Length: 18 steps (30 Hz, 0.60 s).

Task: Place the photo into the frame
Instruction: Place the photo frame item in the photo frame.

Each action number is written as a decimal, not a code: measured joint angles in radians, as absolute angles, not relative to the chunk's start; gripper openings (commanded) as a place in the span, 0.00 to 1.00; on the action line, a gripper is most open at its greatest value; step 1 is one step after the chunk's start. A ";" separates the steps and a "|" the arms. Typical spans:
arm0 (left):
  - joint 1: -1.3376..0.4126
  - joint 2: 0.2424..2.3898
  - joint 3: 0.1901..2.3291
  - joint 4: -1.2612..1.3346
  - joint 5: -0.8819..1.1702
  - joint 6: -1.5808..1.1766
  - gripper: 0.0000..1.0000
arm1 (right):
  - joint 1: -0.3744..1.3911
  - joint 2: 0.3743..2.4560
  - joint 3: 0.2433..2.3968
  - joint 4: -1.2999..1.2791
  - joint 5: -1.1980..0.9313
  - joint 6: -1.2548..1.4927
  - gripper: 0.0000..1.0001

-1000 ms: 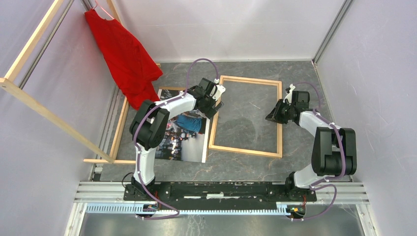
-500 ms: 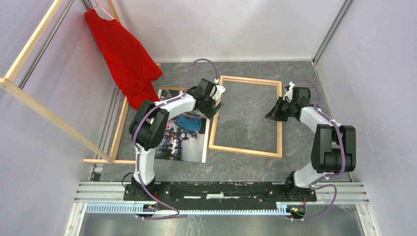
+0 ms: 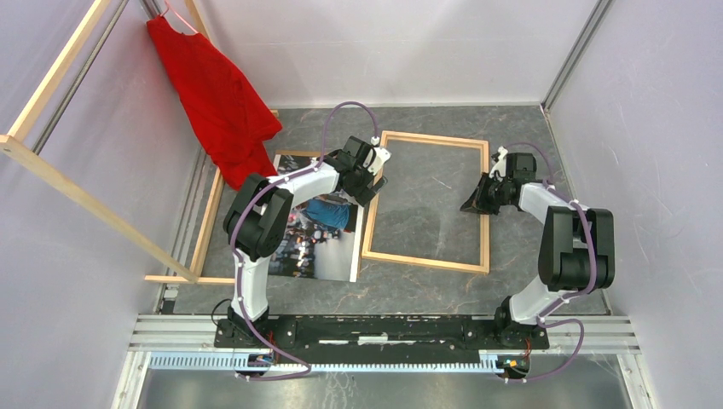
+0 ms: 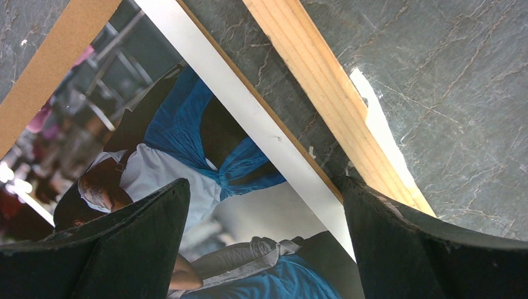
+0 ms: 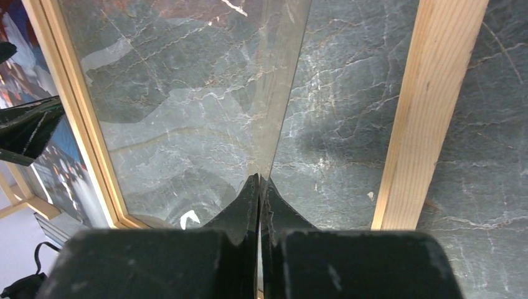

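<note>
Left fingers (image 4: 143,230) gape over the photo (image 3: 320,243), which lies face up just left of the frame (image 3: 426,262), outside it. Right fingers (image 5: 240,212) are closed on the edge of a clear sheet (image 5: 187,93) inside the frame. 2 likely risks: the sheet slipping from so thin a pinch, and the photo creasing against the frame. Dark veined stone tabletop (image 3: 409,294); pale walls (image 3: 384,43); red cloth (image 3: 217,94) on a rack (image 3: 85,200).

Surface (image 3: 426,290): dark grey stone pattern, thin pale veins. Frame (image 3: 426,262): light raw wood, faint grain. Photo (image 3: 320,243): white border; bright blue, white, dark and red patches. Backing board (image 4: 62,50): plain brown. Clear sheet (image 5: 187,93): colourless, pale glare. Garment (image 3: 217,98): solid red. Rack bars (image 3: 85,200): pale wood. Left arm (image 3: 294,181), right arm (image 3: 546,204): white shells, black joints. Cables (image 3: 337,115): purple. Left tool (image 4: 264,187), right tool (image 5: 259,180): matt black.
</note>
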<state>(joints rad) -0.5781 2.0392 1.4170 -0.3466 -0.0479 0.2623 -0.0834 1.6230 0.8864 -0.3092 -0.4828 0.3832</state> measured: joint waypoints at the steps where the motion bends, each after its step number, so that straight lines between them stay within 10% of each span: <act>1: -0.578 2.039 1.417 -0.346 -0.048 0.262 0.98 | -0.084 1.627 0.886 -0.310 -0.480 0.380 0.00; 18: -0.578 2.037 1.415 -0.344 -0.047 0.262 0.98 | -0.087 1.684 0.917 -0.329 -0.480 0.381 0.00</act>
